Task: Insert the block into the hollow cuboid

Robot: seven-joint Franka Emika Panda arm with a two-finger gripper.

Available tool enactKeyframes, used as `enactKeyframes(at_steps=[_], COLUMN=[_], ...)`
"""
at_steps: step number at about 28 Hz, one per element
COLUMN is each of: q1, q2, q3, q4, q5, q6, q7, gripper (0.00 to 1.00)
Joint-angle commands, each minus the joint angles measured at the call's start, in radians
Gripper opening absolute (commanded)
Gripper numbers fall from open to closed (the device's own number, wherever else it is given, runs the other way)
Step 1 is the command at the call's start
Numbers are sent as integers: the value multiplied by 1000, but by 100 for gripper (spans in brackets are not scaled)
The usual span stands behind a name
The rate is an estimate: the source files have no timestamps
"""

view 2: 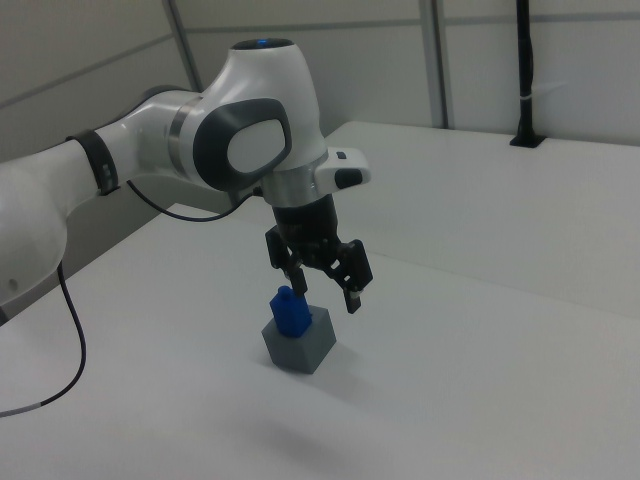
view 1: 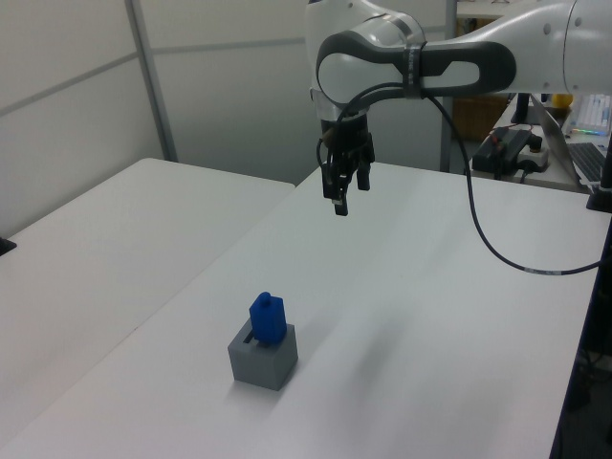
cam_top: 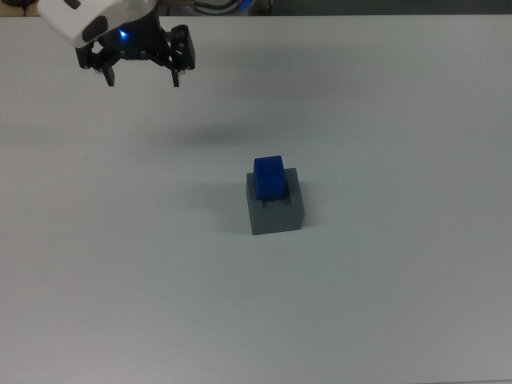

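The block [cam_top: 269, 178] stands in the hollow cuboid [cam_top: 275, 210]; the tool [cam_top: 142, 78] hangs well apart.

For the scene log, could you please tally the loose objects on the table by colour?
Blue: 1, the block, standing in the recess of the grey one.
Grey: 1, the hollow cuboid.
Total: 2 objects on the table. The gripper hangs apart from both, empty.
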Motion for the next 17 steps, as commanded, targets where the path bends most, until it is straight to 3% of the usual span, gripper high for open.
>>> enactKeyframes(at_steps=[1, 17], q1=[3, -25], q2=[-10, -11], q3=[-11, -18], q4=[4, 6], q5=[6, 6], q6=[-33, -34], q7=[-27, -47], gripper=[100, 100])
